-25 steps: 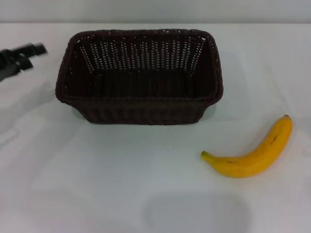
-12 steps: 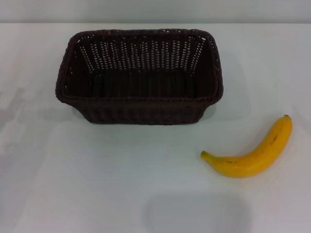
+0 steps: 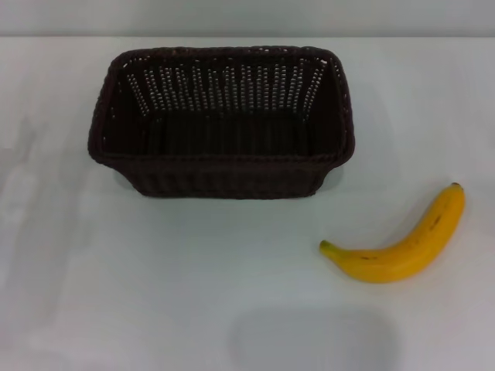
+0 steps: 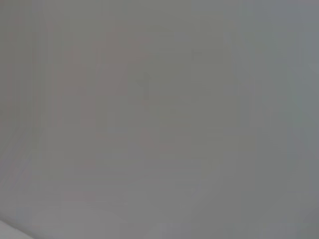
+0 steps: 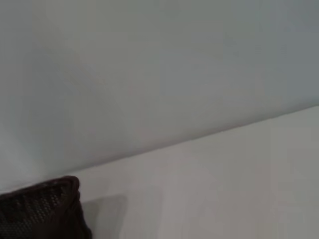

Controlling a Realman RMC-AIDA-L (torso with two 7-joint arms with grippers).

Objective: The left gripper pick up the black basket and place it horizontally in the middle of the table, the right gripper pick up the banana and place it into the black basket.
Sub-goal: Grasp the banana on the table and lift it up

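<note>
The black basket (image 3: 222, 124) stands upright on the white table (image 3: 155, 278), long side facing me, a little back of the middle, with nothing inside it. A corner of the black basket (image 5: 40, 209) also shows in the right wrist view. The yellow banana (image 3: 402, 241) lies on the table to the front right of the basket, apart from it, dark tip pointing to the far right. Neither gripper appears in any view; the left wrist view holds only a plain grey surface.
The table's far edge (image 3: 247, 36) runs along the back, just behind the basket, with a grey wall beyond it. A faint shadow (image 3: 313, 336) lies on the table near the front.
The left gripper, seen at the left edge one second ago, has withdrawn out of the head view. Basket and banana have not moved.
</note>
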